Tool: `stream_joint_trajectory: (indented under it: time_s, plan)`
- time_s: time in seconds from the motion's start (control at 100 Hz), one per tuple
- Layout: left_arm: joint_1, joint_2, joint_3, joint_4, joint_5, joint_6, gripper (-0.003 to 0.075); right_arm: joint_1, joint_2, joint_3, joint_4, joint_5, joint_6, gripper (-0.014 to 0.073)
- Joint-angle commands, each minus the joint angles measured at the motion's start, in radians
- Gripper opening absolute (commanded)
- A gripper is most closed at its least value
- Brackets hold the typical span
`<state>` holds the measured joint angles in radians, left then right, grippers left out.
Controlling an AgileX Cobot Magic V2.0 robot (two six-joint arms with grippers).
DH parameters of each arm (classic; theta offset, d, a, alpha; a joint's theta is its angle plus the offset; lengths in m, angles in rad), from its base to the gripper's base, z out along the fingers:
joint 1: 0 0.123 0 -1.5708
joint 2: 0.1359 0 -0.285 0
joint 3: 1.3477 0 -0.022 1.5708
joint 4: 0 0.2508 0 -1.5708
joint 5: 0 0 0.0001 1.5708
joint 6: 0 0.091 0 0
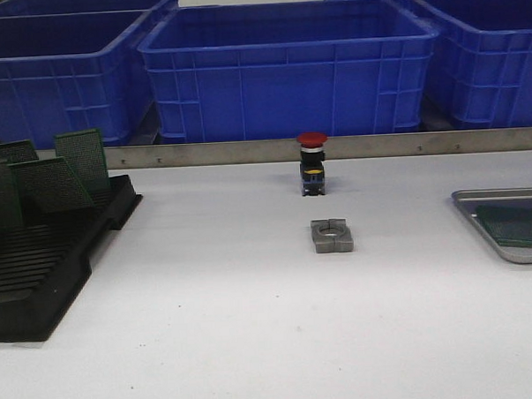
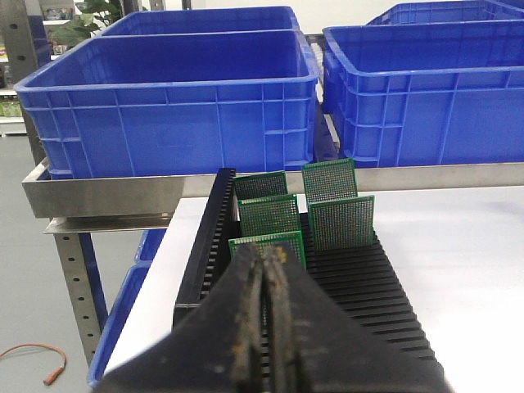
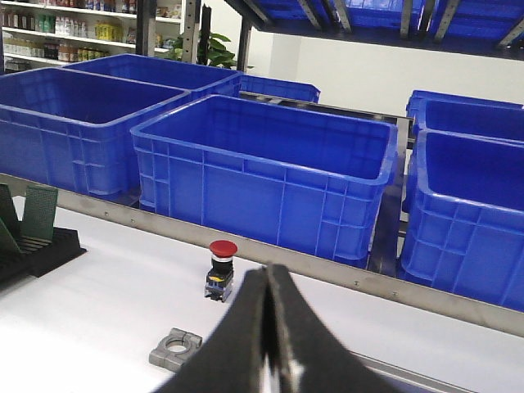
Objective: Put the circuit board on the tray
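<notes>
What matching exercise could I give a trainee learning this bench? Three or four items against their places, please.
Items:
1. tray
2. black slotted rack
3. red push button
4. grey metal block

Places (front view):
A. left side of the table, holding upright circuit boards
B. table centre, nearer the camera than the button
C. right edge of the table, one green board lying in it
D. table centre, close to the metal rail before the blue bins

Pairs: 1-C, 2-A, 3-D, 4-B

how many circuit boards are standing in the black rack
5, seen from the left wrist: two at the back, two in the middle, one nearest the closed left gripper at.
</notes>
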<state>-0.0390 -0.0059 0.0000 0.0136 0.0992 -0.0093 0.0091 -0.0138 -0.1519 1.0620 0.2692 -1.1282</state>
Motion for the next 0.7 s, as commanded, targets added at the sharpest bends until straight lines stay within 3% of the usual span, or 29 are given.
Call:
stream_joint_trajectory:
  time_s: [0.0,0.45,0.5,0.57,0.69]
  plan:
    - [-0.001,-0.029,0.047,-0.002,-0.079,-0.008,-0.002,-0.001,0.004,-0.026,0.029,-0.028,-0.008,-0.0113]
    - [-0.001,-0.029,0.047,-0.002,-0.079,-0.008,-0.002,-0.004,0.004,-0.016,-0.005,-0.086,-0.003,-0.0113]
    - [-0.001,-0.029,0.047,-0.002,-0.079,-0.008,-0.002,-0.008,0.004,-0.009,-0.109,-0.132,0.044,-0.0113]
    - [-0.001,-0.029,0.047,-0.002,-0.079,-0.008,-0.002,-0.02,0.004,0.003,-0.348,-0.203,0.237,-0.0113]
    - [-0.001,-0.029,0.047,-0.002,-0.079,-0.008,-0.002,-0.048,0.004,0.065,-0.859,-0.304,0.816,-0.0113]
